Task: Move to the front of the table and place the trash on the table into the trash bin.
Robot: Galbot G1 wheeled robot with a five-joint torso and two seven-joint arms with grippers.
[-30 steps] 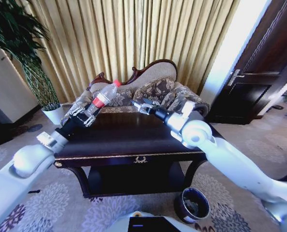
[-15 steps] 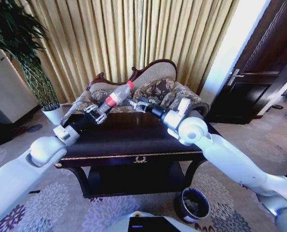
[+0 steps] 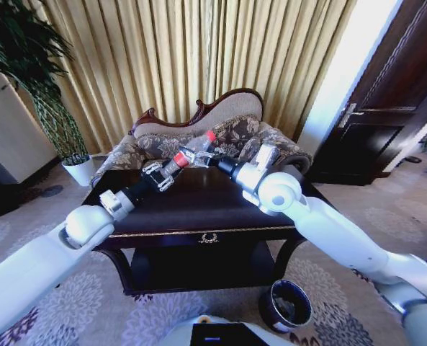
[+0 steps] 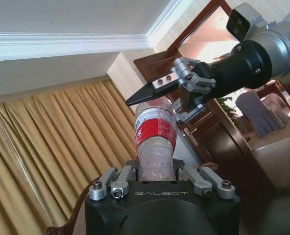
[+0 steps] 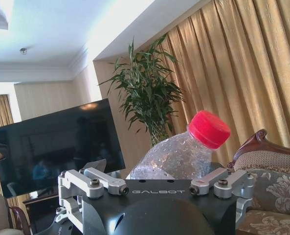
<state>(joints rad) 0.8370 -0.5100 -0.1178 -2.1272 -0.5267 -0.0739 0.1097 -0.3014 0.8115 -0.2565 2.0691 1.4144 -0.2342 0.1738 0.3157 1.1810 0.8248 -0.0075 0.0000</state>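
Above the table point(image 3: 199, 205), the left gripper point(image 3: 160, 175) clenches the base end of the bottle point(image 3: 191, 152), held aloft; the right gripper point(image 3: 207, 158), fingers spread, brackets its neck; this looks like a handover. Next, the right must clamp right after the left releases; the trash bin point(image 3: 285, 305) waits on the floor to the right. The bottle is clear, crinkled, red-labelled, red-capped.

"GALBOT" is printed on the left gripper point(image 4: 154, 169) housing and on the right gripper point(image 5: 154, 183) housing.
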